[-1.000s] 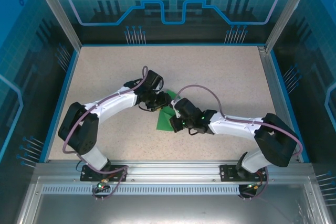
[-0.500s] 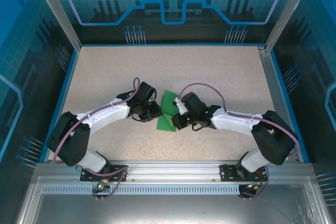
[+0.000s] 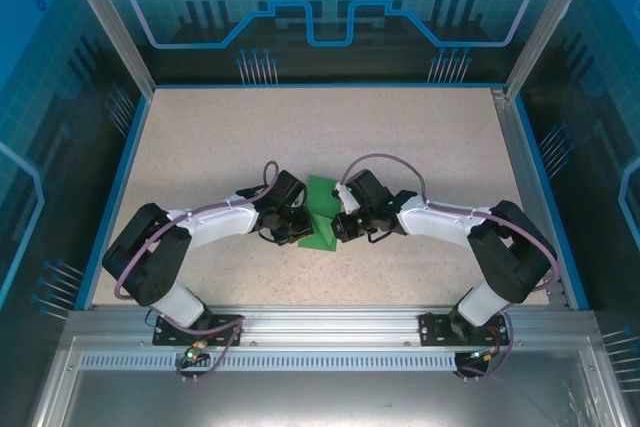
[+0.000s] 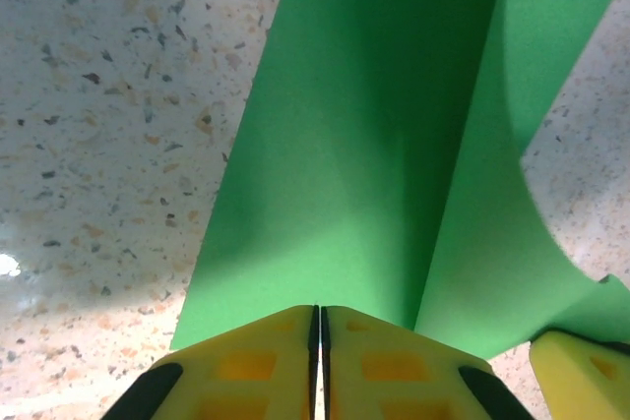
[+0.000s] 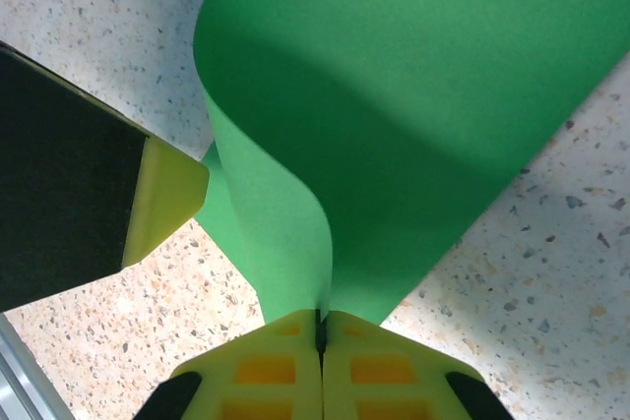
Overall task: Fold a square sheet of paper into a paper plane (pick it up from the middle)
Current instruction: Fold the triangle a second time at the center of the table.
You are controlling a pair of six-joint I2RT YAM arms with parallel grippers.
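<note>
On the speckled table [image 3: 420,137] between blue walls [image 3: 330,7], left pincer [image 4: 319,322] is closing over the green paper and right pincer [image 5: 321,320] pinches it

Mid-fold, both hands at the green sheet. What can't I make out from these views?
1. Top view: creases of the thin bright green paper sheet are too small, its sides covered by the left hand and right hand.
2. Left wrist view: the sheet's far end is cut off by the top edge.
3. Right wrist view: how deep the paper sits between the pads, hidden by them.
</note>
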